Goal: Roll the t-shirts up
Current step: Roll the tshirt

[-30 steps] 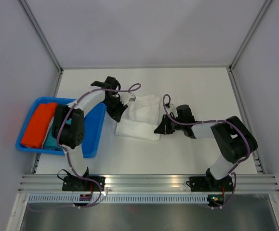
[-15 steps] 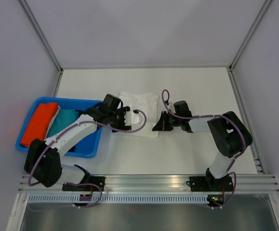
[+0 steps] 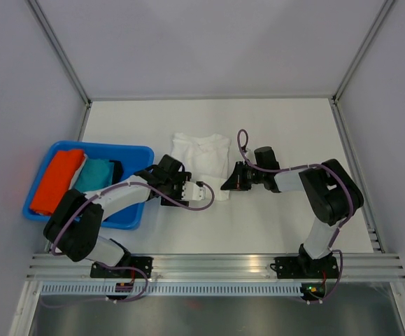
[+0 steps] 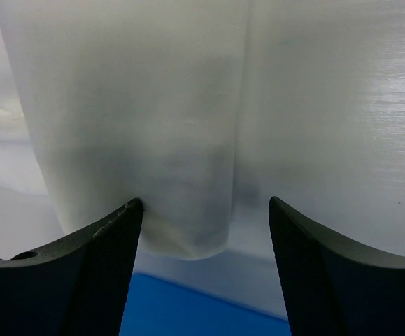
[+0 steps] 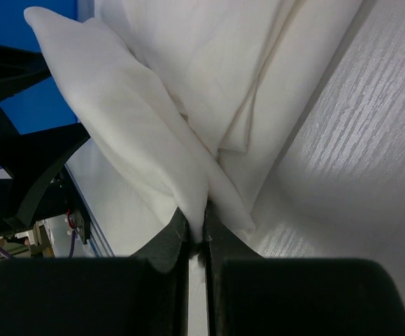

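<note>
The white t-shirt (image 3: 202, 157) lies folded in a rough square on the table's middle; its print is hidden. My right gripper (image 3: 229, 185) is shut on the shirt's near right corner, and in the right wrist view the cloth (image 5: 188, 91) is pinched between the closed fingers (image 5: 196, 231). My left gripper (image 3: 187, 190) is at the shirt's near left corner. In the left wrist view it is open (image 4: 203, 210), with a rounded corner of white cloth (image 4: 188, 224) lying between the fingertips (image 4: 111, 245), touching the left one.
A blue bin (image 3: 136, 210) stands at the left and holds an orange roll (image 3: 54, 180) and a teal roll (image 3: 94, 175). Its blue rim shows under my left gripper (image 4: 188, 311). Metal frame posts and grey walls bound the table.
My left arm has moved a little from the shirt's left side to its near left corner. My right gripper has stayed on the near right corner. The shirt has shifted a little.
</note>
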### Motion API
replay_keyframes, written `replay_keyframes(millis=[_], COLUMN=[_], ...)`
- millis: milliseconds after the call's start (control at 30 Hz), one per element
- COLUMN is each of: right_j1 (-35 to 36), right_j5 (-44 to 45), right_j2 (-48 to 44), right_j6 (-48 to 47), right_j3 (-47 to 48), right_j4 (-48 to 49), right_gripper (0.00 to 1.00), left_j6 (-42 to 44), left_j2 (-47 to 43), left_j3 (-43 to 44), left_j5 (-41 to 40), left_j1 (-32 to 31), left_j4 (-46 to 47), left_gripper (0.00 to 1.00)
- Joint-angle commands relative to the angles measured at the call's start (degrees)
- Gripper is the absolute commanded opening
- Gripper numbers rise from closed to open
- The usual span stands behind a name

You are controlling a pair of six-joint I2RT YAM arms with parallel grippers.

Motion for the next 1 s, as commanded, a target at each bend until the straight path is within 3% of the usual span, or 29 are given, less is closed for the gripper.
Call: replay_keyframes(millis=[0,167,233,267,333,367,467,800,900,933,967], right_j1=[-0.2,-0.6,-0.9,-0.9,-1.2,-1.3,-1.4,-1.7,-1.7,-1.6,-0.8], right_j5=[-1.0,-1.6,-1.1,-0.7,0.5,0.9,2.5,11.1,11.3,11.2,13.2], right_j2=[0.7,0.7,0.5,0.2,-0.6,-1.8,-5.7,-21.6,-27.2,-30.3,-31.9], right_j6=[-1.3,-2.0,-2.9,-3.3,-4.0,-4.3,-6.5,-21.2,-26.3,-29.0,-32.1], right_j3=[-0.4,-0.6,-0.1,0.4,0.9,1.2,2.1,2.3,0.0,-0.7,-1.4], right_j4=[0.1,-1.0,-2.0,-3.2,-4.4,-5.4,-8.2,-20.4,-19.4,-18.9,-20.1], right_gripper=[0.05,0.09,0.17,0.27,0.39,0.41,0.53,0.6,0.61,0.98,0.98], left_j6=[2.0,2.4,2.8,3.2,3.3,3.1,0.1,-2.0,-2.0,-1.9,-1.6], left_j2=[0.9,4.5,5.3,5.8,6.1,6.3,6.6,9.4,11.1,11.7,13.1], left_j3=[0.7,1.4,2.1,2.3,2.9,3.3,5.2,21.2,23.3,25.1,26.1], left_j5=[-1.6,-1.2,0.2,0.8,2.3,2.9,4.8,19.5,22.9,23.7,24.2], left_j1=[0.7,1.8,1.8,1.8,1.8,1.8,2.4,7.8,9.6,10.3,10.4], left_j4=[3.1,2.3,0.4,-0.3,-1.4,-1.9,-3.4,-27.6,-31.6,-33.1,-34.0], left_gripper=[0.78,0.73,0.64,0.52,0.38,0.25,0.03,0.02,0.02,0.02,0.02])
